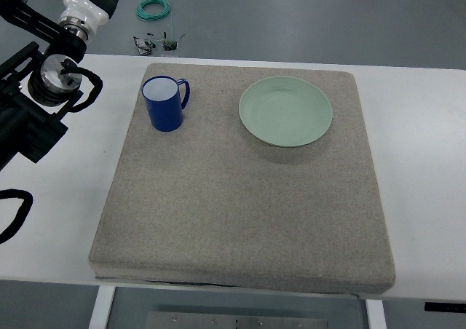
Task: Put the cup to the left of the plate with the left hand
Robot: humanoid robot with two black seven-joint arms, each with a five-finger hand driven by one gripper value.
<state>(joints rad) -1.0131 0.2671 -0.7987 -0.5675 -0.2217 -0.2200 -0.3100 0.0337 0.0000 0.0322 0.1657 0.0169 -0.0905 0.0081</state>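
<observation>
A white table point(422, 161) carries a grey mat point(240, 212) across mid-frame, with grey floor point(306, 16) beyond at the top, where a green cable coil point(153, 9) lies upper left.

The blue cup point(165, 104) had a glossy enamel-like outside and a smooth white inside. The pale green plate point(285, 111) looked smooth and softly shiny, like glazed ceramic or plastic. Both stood on a grey-beige mat point(240, 212) of rough, matt, felt-like cloth. The desk point(422, 161) beneath was smooth matt white. The left arm point(54, 60) showed glossy white plastic, matt black casing and a bright metal ring.
</observation>
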